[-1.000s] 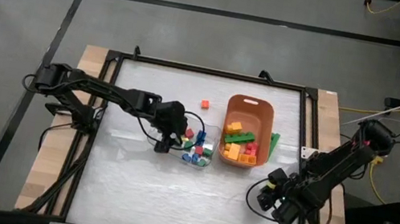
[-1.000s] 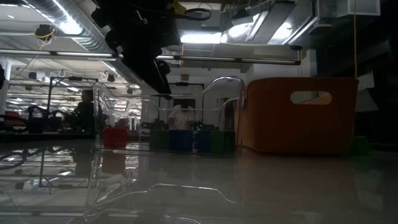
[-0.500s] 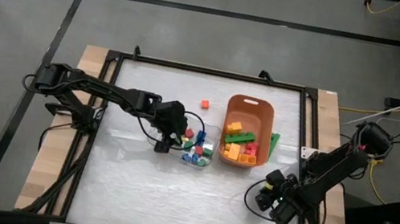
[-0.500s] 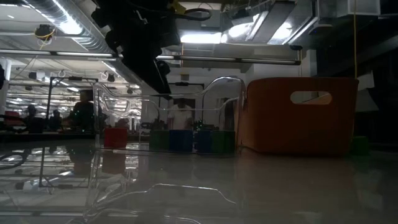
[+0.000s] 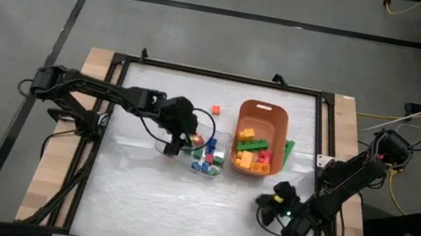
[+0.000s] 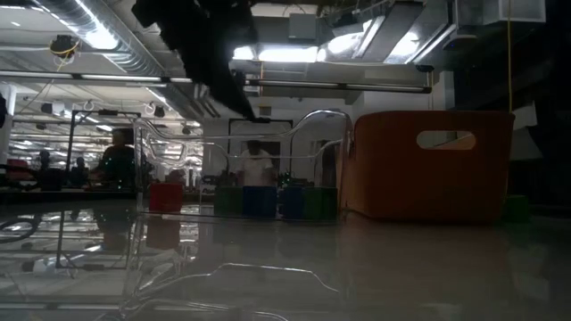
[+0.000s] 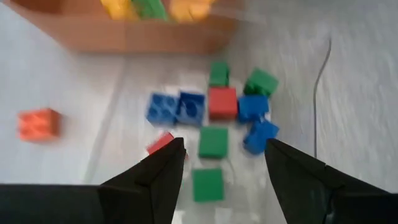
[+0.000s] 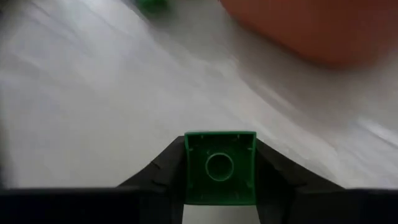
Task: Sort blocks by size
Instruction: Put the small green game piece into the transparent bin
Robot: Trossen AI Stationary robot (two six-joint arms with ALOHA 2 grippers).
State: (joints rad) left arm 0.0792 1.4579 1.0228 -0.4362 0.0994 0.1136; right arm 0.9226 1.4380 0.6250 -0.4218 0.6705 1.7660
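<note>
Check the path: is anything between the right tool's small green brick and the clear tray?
Nothing visible. The right tool grips the small green studded brick; only bare white tabletop lies between it and the clear plastic tray. The orange plastic bin sits off that line.

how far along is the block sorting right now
Mostly done: larger bricks fill the orange plastic bin, small cubes sit in the clear plastic tray. In hand: the right gripper holds a small green block; the left gripper hovers open over the tray. Left: an orange brick on the table.

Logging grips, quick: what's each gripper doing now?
Left gripper: open, empty, over the clear tray.
Right gripper: shut on a small green block.
</note>
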